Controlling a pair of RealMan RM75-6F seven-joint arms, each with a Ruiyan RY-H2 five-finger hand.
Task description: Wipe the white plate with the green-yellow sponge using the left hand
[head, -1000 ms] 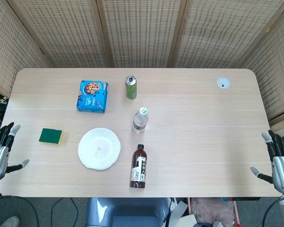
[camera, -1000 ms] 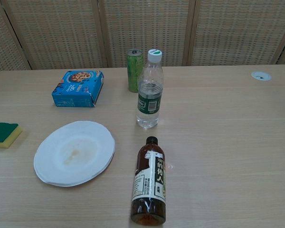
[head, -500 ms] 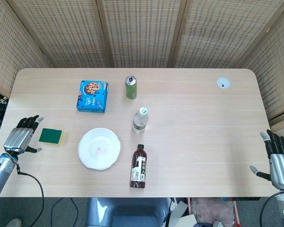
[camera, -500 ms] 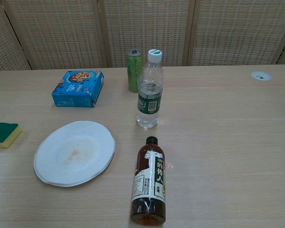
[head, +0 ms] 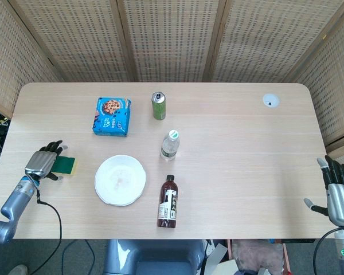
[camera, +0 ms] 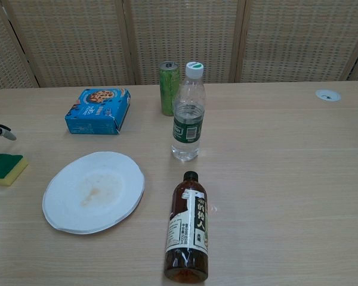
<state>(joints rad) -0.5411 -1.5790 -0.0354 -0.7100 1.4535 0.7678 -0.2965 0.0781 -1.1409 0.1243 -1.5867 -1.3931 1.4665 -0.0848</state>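
Observation:
The white plate (head: pixel 120 180) (camera: pixel 93 191), stained brown in its middle, lies on the table's near left. The green-yellow sponge (head: pixel 66 165) (camera: pixel 4 167) lies flat to the plate's left. My left hand (head: pixel 42 162) is down at the sponge's left edge, fingers spread, holding nothing; only a fingertip (camera: pixel 2 131) of it shows at the left border of the chest view. My right hand (head: pixel 339 192) hangs off the table's near right corner with its fingers apart and nothing in it.
A blue cookie box (head: pixel 112 116) lies behind the plate. A green can (head: pixel 159 105) and a clear water bottle (head: pixel 169 145) stand mid-table. A dark bottle (head: pixel 168 201) lies on its side right of the plate. Wicker screens back the table.
My left hand has moved right, from beside the table's left edge to the sponge's left side. The right hand has barely shifted. The objects have stayed put.

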